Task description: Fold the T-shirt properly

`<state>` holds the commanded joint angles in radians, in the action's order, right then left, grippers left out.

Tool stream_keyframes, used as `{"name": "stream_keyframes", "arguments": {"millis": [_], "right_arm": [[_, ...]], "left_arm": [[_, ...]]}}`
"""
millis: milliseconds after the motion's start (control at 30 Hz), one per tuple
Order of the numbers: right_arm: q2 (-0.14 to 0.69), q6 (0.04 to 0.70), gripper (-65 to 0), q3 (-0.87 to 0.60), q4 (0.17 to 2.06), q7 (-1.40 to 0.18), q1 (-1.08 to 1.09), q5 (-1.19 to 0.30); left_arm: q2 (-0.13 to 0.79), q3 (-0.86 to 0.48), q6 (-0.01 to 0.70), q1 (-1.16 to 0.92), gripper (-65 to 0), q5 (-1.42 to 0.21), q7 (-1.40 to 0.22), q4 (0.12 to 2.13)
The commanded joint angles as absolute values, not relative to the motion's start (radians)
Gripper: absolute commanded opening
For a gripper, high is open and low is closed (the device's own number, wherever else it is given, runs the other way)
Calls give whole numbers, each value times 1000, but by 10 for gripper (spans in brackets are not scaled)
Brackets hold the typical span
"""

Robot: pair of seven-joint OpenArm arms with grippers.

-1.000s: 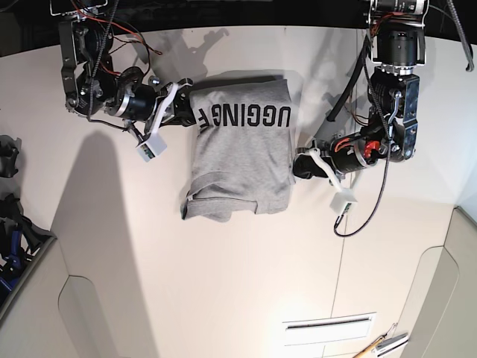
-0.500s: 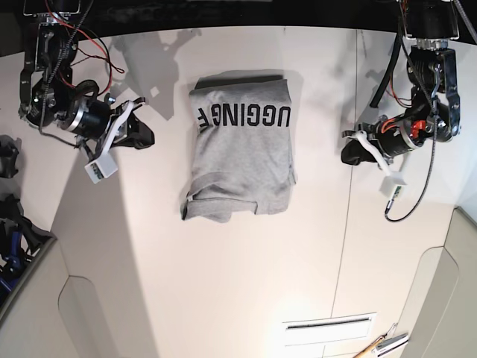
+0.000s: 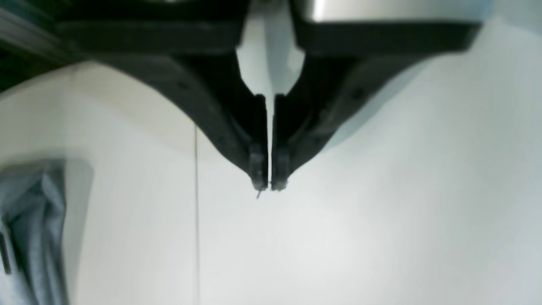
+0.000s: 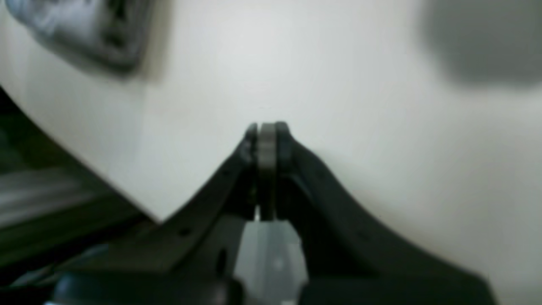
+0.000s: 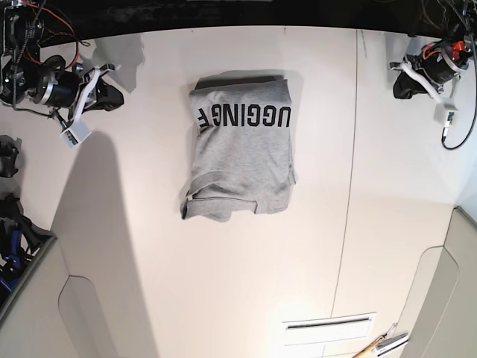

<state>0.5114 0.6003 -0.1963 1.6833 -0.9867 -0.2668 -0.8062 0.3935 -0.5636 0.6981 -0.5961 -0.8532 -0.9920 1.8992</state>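
Folded T-shirt (image 5: 240,153) on table (image 5: 223,283), left gripper (image 3: 269,186) and right gripper (image 4: 266,129) closed, empty

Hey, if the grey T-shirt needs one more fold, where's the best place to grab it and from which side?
Probably the lower hem of the T-shirt, at its two bottom corners, coming in from each side. That end lies loose and uneven, with a flap sticking out on the base view's left, while the lettered end lies flat. Both the left gripper and right gripper sit closed, well apart from the cloth.
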Motion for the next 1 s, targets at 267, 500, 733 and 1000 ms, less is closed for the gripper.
{"name": "stream_keyframes", "arguments": {"millis": [267, 500, 733, 1000], "right_arm": [[576, 600, -650, -199, 1712, -992, -426, -857], [582, 600, -650, -199, 1741, -996, -585, -872], [582, 599, -650, -199, 1741, -996, -726, -880], [588, 599, -650, -187, 1692, -999, -796, -880]], "left_arm": [[326, -630, 698, -894, -622, -849, -996, 2044], [315, -626, 698, -1058, -622, -839, -996, 2043], [308, -483, 690, -1167, -622, -714, -991, 1991], [314, -234, 640, -1129, -622, -643, -860, 1664]]}}
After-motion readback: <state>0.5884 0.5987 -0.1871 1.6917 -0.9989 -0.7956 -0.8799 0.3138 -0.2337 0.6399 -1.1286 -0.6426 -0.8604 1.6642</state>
